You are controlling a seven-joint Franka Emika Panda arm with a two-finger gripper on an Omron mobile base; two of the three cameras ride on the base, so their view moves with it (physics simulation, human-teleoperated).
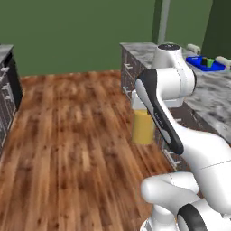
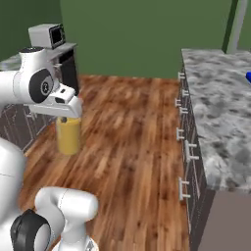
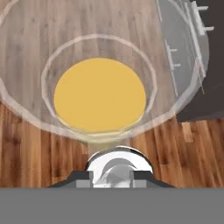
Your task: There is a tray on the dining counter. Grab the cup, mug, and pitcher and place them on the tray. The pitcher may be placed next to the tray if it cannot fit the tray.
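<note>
One pitcher (image 1: 143,127) hangs under your gripper (image 2: 65,116), lifted clear above the wood floor (image 1: 76,149); the jaws look pinched on its rim, though the contact itself is hidden. In the hand view you're looking straight down into its yellow inside. The tray (image 1: 205,64) sits far off on the dining counter (image 1: 212,97), with the cup (image 1: 210,62) already on it.
</note>
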